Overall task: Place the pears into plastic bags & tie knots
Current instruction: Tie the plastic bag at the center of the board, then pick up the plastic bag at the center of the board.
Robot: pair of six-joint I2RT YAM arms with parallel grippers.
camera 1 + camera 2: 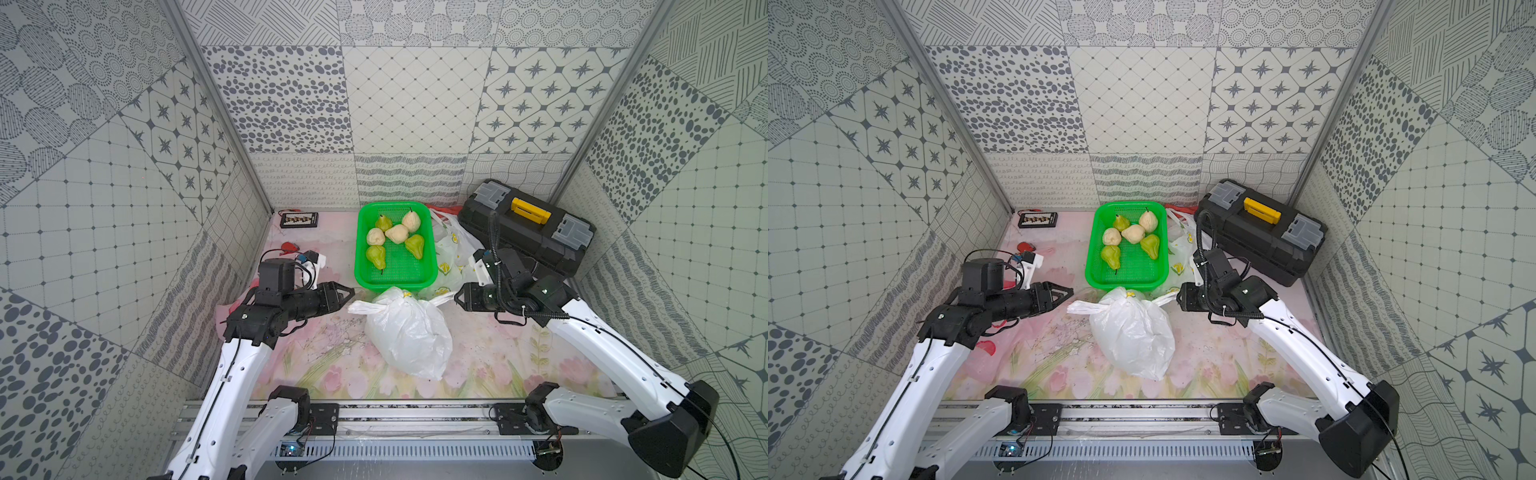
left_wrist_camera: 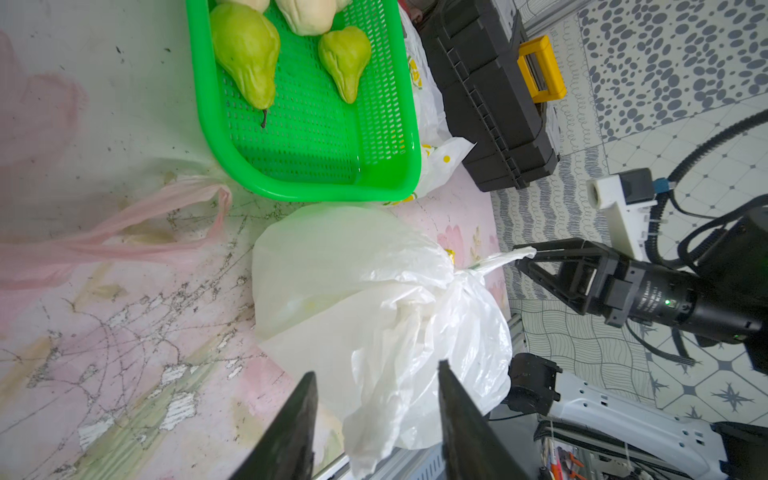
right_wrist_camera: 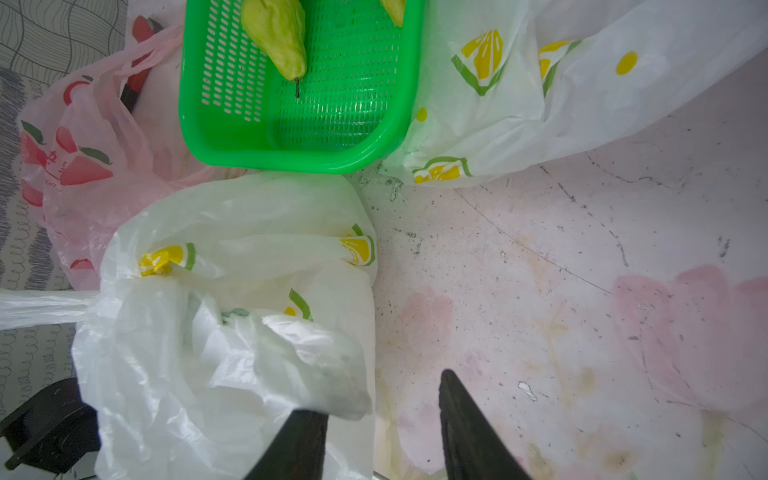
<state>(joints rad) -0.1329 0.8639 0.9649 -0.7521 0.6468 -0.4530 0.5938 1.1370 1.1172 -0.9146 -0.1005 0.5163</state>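
Several pears, green and cream, lie in the green basket at the back. In front of it sits a filled white plastic bag, its handles twisted together at the top and sticking out to both sides. My left gripper is open at the bag's left handle end; in the left wrist view a loose fold of the bag hangs between the spread fingers of the left gripper without being pinched. My right gripper is open at the right handle end, which drapes over one of its fingers.
An empty lemon-print bag lies right of the basket, and a pink strawberry bag lies under my left arm. A black toolbox stands at the back right. A small black device and a red item lie at the back left.
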